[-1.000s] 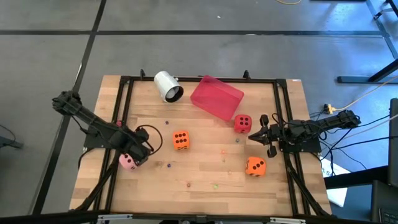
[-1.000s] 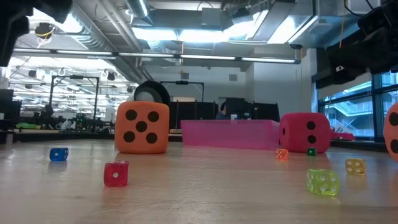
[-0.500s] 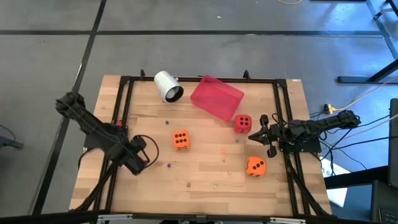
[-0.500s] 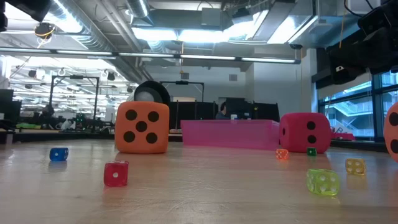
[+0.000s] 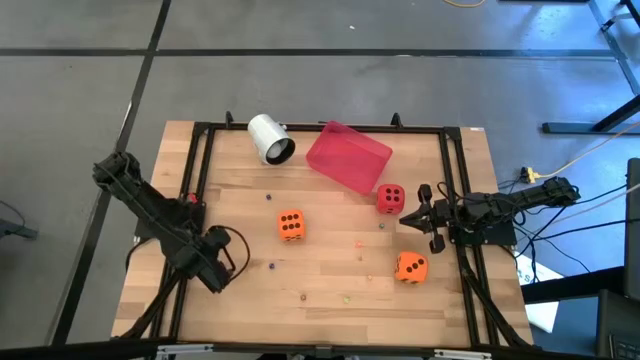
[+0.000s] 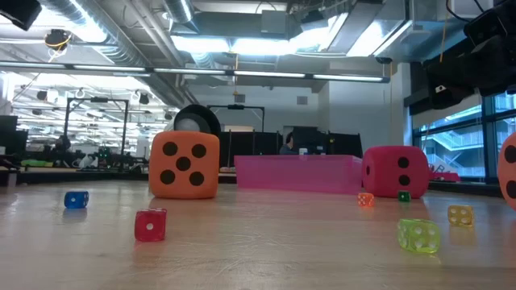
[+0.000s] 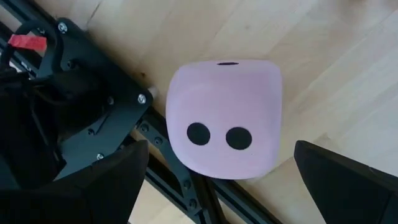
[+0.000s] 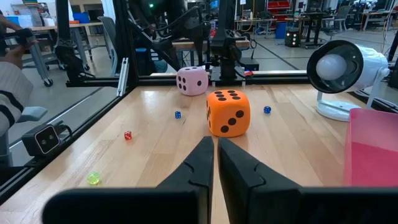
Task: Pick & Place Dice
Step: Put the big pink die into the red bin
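Left wrist view: the pink die (image 7: pixel 224 118) is seen lying on the wooden table (image 7: pixel 323 37) by its black frame (image 7: pixel 186 186), between the spread fingers (image 7: pixel 339 177) of the left gripper (image 7: pixel 217 180); the right gripper (image 8: pixel 216 163) is pressed together, facing an orange die (image 8: pixel 228 112).

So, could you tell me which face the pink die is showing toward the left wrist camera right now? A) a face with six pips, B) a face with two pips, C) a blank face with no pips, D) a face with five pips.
B: in the left wrist view the pink die sits between the open fingers of the left gripper, with two dark pips side by side on the face toward the camera.
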Available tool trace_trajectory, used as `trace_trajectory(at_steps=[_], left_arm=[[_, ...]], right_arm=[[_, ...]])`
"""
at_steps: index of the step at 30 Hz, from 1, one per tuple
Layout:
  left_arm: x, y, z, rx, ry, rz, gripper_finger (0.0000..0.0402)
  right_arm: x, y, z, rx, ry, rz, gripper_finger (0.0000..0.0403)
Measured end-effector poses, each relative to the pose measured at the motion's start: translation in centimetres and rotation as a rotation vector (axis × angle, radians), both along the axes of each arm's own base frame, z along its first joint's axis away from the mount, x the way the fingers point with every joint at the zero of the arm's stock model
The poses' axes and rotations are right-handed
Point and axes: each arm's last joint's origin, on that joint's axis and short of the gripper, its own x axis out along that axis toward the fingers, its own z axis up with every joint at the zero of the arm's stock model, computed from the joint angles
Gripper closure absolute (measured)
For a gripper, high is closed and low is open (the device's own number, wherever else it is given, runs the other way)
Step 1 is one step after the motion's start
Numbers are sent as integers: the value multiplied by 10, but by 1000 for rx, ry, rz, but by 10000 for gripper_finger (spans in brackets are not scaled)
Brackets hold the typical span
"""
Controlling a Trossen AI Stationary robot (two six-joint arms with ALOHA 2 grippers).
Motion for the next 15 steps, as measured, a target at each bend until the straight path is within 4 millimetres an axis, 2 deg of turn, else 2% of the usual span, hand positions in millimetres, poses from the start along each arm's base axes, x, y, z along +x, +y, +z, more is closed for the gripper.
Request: trace_trajectory(at_steps=[6,15], left_arm=[[-6,-4,1,49,-54,-40,2],[-29,5,23,7,-232,24,2]], right_arm=[[0,0,0,0,0,0,378],[0,0,0,0,0,0,378]])
